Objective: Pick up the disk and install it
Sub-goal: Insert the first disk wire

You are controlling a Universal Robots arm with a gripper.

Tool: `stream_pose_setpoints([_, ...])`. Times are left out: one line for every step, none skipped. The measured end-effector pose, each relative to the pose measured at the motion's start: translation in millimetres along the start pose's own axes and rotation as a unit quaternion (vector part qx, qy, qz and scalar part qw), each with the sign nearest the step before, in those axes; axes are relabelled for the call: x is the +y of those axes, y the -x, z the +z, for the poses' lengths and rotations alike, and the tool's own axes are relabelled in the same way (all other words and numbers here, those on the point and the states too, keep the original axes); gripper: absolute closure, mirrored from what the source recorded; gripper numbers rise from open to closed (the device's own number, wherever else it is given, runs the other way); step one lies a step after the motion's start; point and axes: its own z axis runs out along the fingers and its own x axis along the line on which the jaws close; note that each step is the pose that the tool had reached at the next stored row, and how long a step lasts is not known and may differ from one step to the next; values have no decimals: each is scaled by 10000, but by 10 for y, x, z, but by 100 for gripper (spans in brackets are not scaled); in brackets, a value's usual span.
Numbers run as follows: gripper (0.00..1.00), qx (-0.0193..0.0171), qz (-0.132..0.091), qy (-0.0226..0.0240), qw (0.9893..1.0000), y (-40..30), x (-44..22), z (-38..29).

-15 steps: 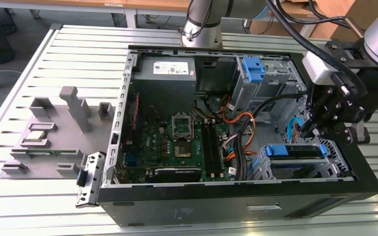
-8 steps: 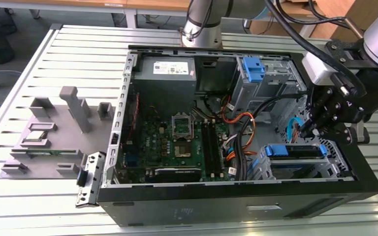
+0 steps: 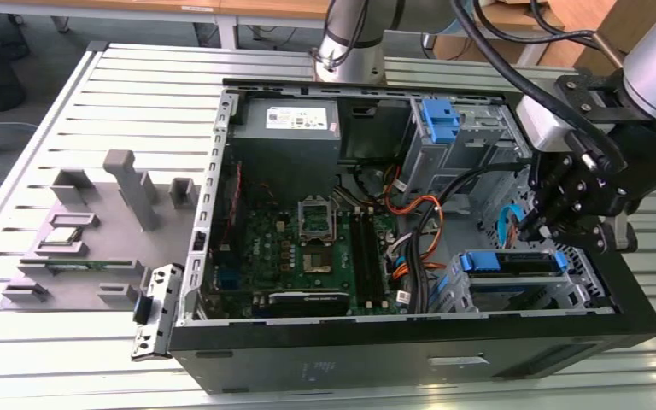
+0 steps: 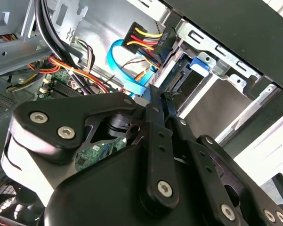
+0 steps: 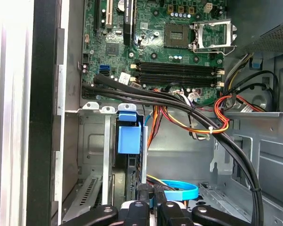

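- The disk (image 3: 511, 261) sits in the drive cage (image 3: 461, 286) at the front corner of the computer case (image 3: 340, 367), on the exterior view's right. Its long blue rail runs crosswise in that view.
- In the first wrist view its blue end (image 5: 129, 134) lies ahead of the pincer (image 5: 150, 192), near it but apart.
- The pincer hangs just above the cage. Its fingers (image 4: 155, 101) look pressed together and pinch nothing visible.
- A blue cable (image 5: 181, 190) loops just beside the tips.

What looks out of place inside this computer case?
The processor socket stands open and empty, its cover plate swung aside. Nothing looks damaged or spilled.
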Motion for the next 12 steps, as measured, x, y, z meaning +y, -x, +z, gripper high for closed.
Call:
stream_pose_setpoints([84, 0, -1, -15, 10000, -11, 6, 0])
stream_pose_setpoints([84, 1, -3, -33, 10000, -25, 12, -1])
stream_pose_setpoints([84, 1, -5, -50, 10000, -40, 19, -2])
stream_pose_setpoints([84, 1, -6, -67, 10000, -54, 25, -2])
stream_pose_setpoints([84, 2, -7, -81, 10000, -67, 30, -3])
stream_pose_setpoints([84, 2, -8, -96, 10000, -80, 35, -3])
stream_pose_setpoints([84, 3, -10, -107, 9999, -90, 39, -2])
stream_pose_setpoints([84, 3, -11, -120, 9999, -98, 43, -1])
stream_pose_setpoints([84, 3, -12, -133, 9999, -103, 47, 1])
stream_pose_setpoints([84, 2, -13, -145, 9999, -107, 49, 6])
stream_pose_setpoints([84, 3, -15, -159, 9999, -110, 53, 8])
stream_pose_setpoints([84, 4, -17, -176, 9998, -113, 58, 7])
